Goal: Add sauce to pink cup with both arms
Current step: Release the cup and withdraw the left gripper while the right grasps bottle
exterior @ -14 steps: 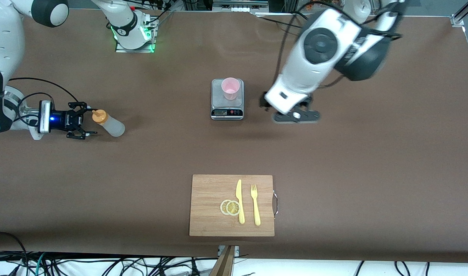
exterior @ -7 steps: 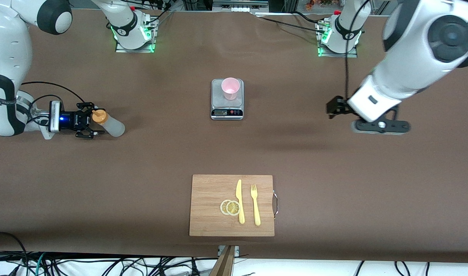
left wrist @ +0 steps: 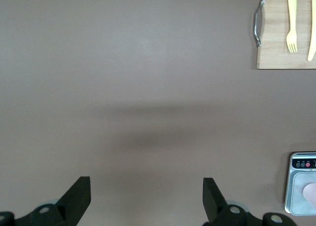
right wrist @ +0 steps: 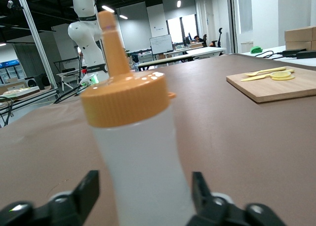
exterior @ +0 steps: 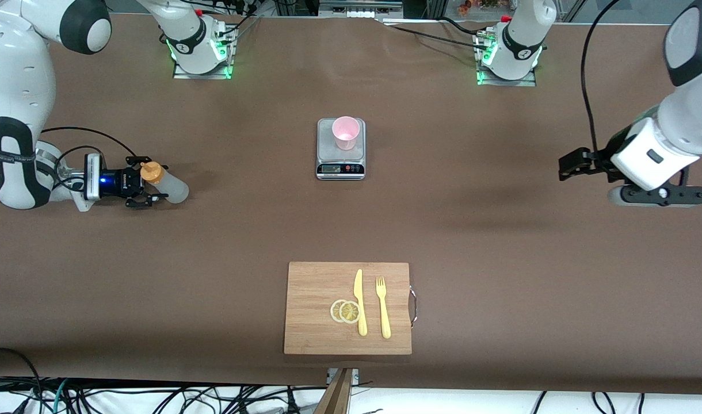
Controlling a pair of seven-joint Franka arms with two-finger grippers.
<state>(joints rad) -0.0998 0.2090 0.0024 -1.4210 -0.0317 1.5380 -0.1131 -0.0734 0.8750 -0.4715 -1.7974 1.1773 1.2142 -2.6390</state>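
The sauce bottle [exterior: 174, 188], whitish with an orange cap [exterior: 151, 172], stands upright toward the right arm's end of the table. My right gripper [exterior: 149, 185] reaches in level with the table and straddles the bottle. In the right wrist view the bottle [right wrist: 143, 157] fills the space between the fingers [right wrist: 89, 191], with a narrow gap on each side. The pink cup [exterior: 346, 132] stands on a small scale [exterior: 340, 168] mid-table. My left gripper [exterior: 657, 195] hangs open over bare table toward the left arm's end, with nothing between its fingers [left wrist: 79, 194].
A wooden cutting board [exterior: 313, 322] lies nearer the front camera than the scale, carrying a yellow knife [exterior: 359, 302], a fork [exterior: 382, 307] and two lemon slices [exterior: 345, 311]. The left wrist view catches the scale [left wrist: 300, 179] and the board's handle [left wrist: 256, 28] at its edges.
The left arm has swung from beside the scale out to its own end of the table. The right gripper slid forward around the bottle, and its fingers have drawn closer together.
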